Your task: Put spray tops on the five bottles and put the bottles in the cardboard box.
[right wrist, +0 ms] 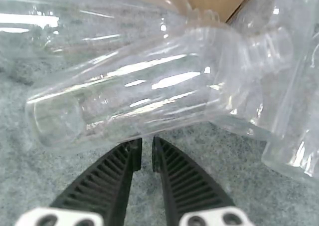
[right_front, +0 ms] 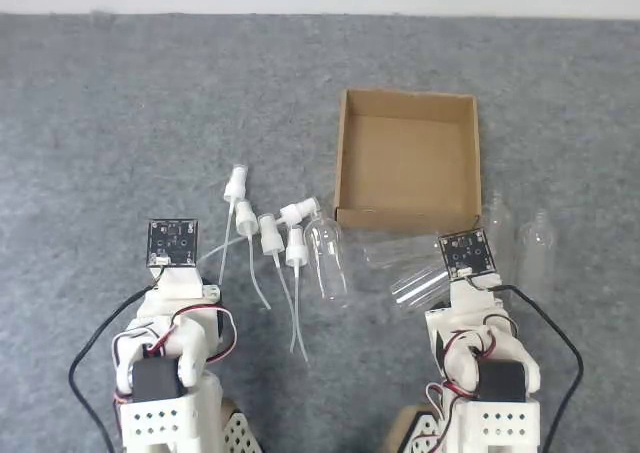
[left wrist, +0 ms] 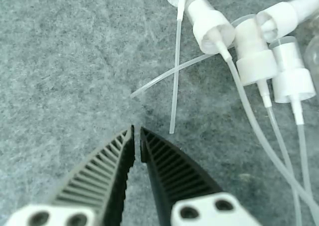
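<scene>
1. The left gripper [left wrist: 137, 131] has its black ribbed fingers [left wrist: 107, 166] pressed nearly together, with just a sliver of gap and nothing pinched. The tips sit over the grey carpet [left wrist: 60, 61], a little short of where two thin dip tubes [left wrist: 175, 76] cross.
2. Next over, the five spray tops [right_front: 271, 235] lie in a loose bunch on the carpet, beyond and to the right of the left arm [right_front: 165, 363]. Their white heads point away from the arms and the tubes trail back toward them. The leftmost spray top [right_front: 235, 183] lies right beside the next one. None of them is on a bottle yet.
3. Just right of the bunch there's a clear middle bottle [right_front: 328, 258] on its side, neck toward the far end. Can't tell if it actually touches the nearest top.
4. The cardboard box [right_front: 342, 153] sits beyond that, open side up. All five bottles are outside it.
5. Two more lie side by side just in front of the box's near wall: the far lying bottle [right_front: 395, 248] and the near lying bottle [right_front: 420, 285].
6. The right gripper [right wrist: 146, 143] also has its fingers close together, with only a narrow slit between them, gripping nothing. The tips are right at the side of the near lying bottle. Touching or not, no idea.
7. Far right, the last two bottles [right_front: 497, 228] sit next to each other near the box's right front corner. Can't tell whether they're lying or standing.
</scene>
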